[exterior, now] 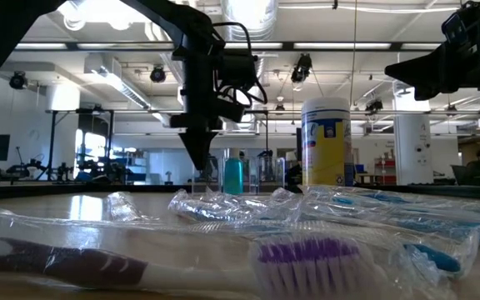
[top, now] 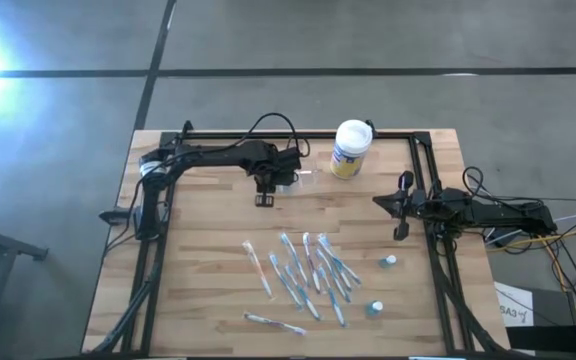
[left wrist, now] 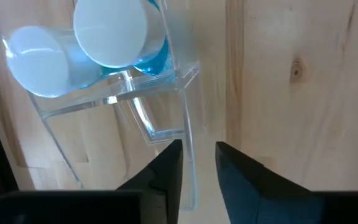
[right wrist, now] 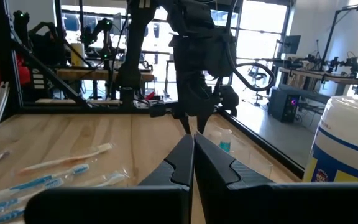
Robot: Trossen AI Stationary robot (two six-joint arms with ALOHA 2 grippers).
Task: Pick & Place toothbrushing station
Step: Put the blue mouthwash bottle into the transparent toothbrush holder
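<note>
Left gripper (left wrist: 197, 165) positioned over toothbrushing station (left wrist: 129, 93), upper centre of high view, just left of white-lidded canister (top: 351, 148). Fingers (left wrist: 166, 171) slightly apart, thin clear wall seen in gap; not yet clamped.

Right gripper (right wrist: 193, 163) parked at right desk (top: 208, 250) edge, fingers together.

Risk judged: slick thin wall may slip or tilt on lift; two blue white-capped bottles (left wrist: 114, 31) inside could be tipped out.

Station long axis: cannot be told for sure; appears to run left-right in high view, opening up.

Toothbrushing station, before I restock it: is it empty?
No. The toothbrushing station holds two white-capped blue bottles, seen from the left wrist.
</note>
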